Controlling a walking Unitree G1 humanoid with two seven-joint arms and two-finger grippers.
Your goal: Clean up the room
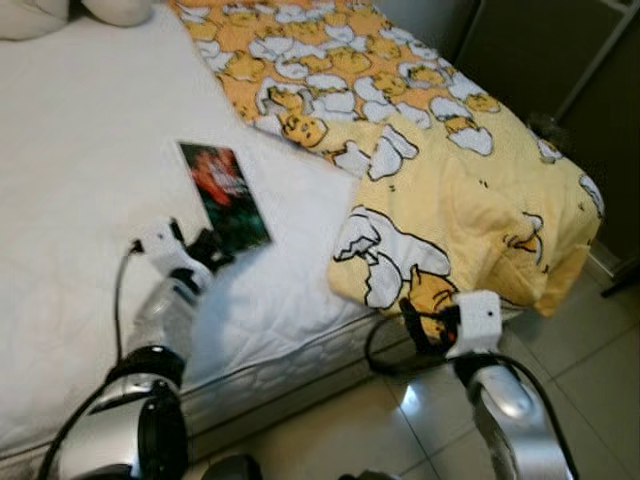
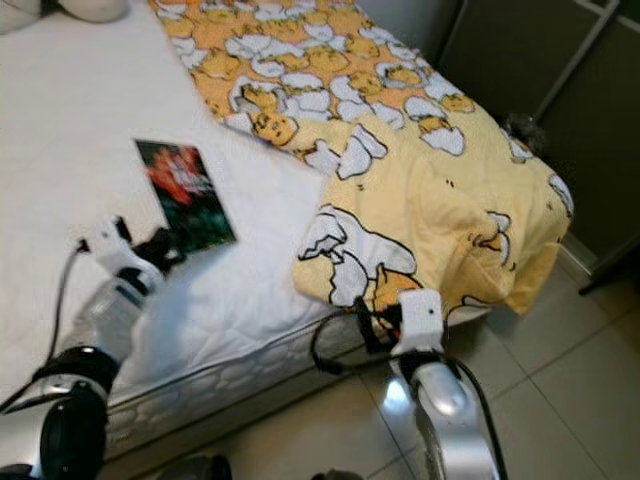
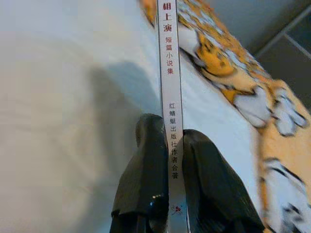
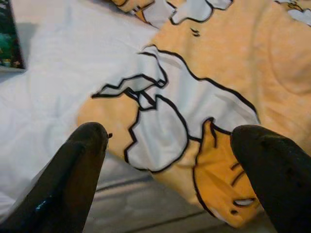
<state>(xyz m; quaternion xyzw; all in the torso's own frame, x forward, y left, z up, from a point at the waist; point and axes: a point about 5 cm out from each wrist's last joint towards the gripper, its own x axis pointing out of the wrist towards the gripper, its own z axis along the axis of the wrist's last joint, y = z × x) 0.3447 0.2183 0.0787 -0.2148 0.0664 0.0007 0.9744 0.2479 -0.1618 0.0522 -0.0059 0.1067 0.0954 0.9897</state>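
Note:
A thin book (image 1: 224, 195) with a dark red-and-green cover is held up above the white bed sheet (image 1: 80, 170). My left gripper (image 1: 212, 250) is shut on the book's near edge; in the left wrist view its two black fingers (image 3: 150, 165) pinch the white spine (image 3: 170, 73). A yellow blanket (image 1: 440, 170) with a cartoon print covers the bed's right side and hangs over the corner. My right gripper (image 1: 420, 318) is open just below and in front of the blanket's hanging edge (image 4: 194, 121), touching nothing.
The mattress edge (image 1: 290, 365) runs across in front of me, with tiled floor (image 1: 590, 370) below and to the right. A dark cabinet (image 1: 560, 60) stands beyond the bed's right corner. White pillows (image 1: 60, 12) lie at the far left.

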